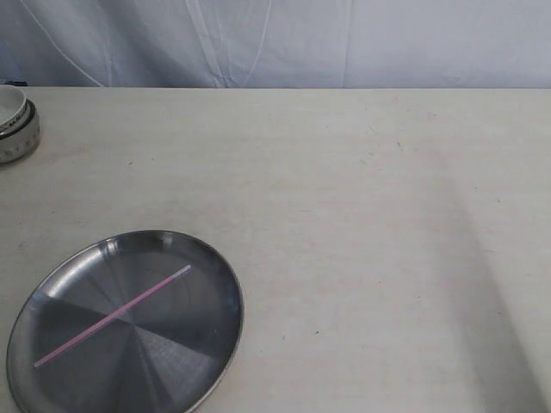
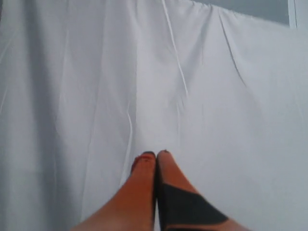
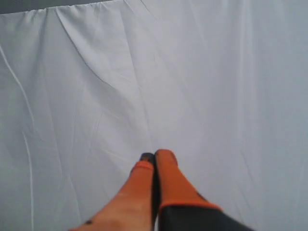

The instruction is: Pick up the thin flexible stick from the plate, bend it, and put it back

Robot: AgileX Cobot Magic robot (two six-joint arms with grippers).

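The stick (image 1: 113, 316) lies diagonally on the plate (image 1: 176, 348), lower left of the exterior view, on the table (image 1: 362, 215). A bowl (image 1: 15, 120) sits upper left. The left gripper (image 2: 156, 154) and right gripper (image 3: 154, 155) are pressed closed, empty, facing white cloth (image 2: 96, 72).

A pale, cream-coloured table (image 1: 344, 215) fills nearly the whole exterior view, its far edge running straight across the upper part of the frame. Its surface is matt, with faint specks and scuffs, and a soft grey shadow slants down the right side. A large round steel plate (image 1: 164, 353) with a raised rim lies flat at the lower left, cut off by the bottom edge. A small white bowl (image 1: 13, 120) stands at the upper left, cropped by the left edge, well apart from the plate.
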